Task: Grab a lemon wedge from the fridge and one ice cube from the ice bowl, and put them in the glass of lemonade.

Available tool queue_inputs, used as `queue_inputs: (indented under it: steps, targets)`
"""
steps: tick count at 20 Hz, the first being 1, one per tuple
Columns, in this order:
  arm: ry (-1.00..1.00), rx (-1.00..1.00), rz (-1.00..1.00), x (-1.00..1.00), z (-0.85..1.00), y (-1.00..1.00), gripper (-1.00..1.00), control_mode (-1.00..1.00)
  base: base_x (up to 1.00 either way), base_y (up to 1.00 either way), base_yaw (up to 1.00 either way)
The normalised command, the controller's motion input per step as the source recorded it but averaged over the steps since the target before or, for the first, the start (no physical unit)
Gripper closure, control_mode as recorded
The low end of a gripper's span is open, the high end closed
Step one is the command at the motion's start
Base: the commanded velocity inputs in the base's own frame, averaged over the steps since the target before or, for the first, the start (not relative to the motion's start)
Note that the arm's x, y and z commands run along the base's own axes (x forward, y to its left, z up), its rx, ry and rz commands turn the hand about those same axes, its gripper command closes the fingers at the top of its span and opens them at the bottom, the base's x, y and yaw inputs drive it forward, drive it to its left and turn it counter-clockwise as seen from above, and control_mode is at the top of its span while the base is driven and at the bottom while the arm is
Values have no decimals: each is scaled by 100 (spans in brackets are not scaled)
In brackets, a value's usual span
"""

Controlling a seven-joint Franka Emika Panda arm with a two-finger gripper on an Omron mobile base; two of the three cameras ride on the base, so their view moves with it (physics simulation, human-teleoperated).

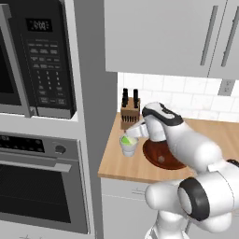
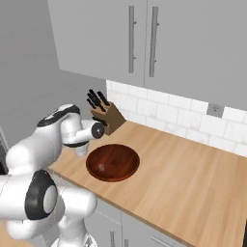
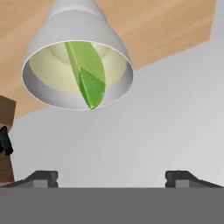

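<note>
In the hand view the claw stands wide apart at the bottom of the frame, holding nothing. Above it, in the upper left, the glass of lemonade contains the lemon wedge, which leans against the rim. In the left base view the glass stands on the wooden table at centre, beside the ice bowl. A pale ice cube lies in the bowl in the right base view, left of centre.
</note>
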Motion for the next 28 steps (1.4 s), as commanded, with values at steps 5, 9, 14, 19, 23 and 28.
queue_inputs:
  steps: [5, 9, 14, 19, 23, 28]
  targets:
    - [-21, 11, 0, -94, 81, -77, -100, -100, 0, 0, 0]
    - [-31, 13, 1, -100, 88, -89, -100, -100, 0, 0, 0]
    - [-25, 11, 0, -99, 100, -57, -100, -100, 0, 0, 0]
    - [-12, 1, -1, -100, 69, -90, -100, -100, 0, 0, 0]
    - [-6, 0, 0, -81, 5, -83, -100, -100, 0, 0, 0]
    - [-2, 0, 0, -91, -11, -100, -100, -100, 0, 0, 0]
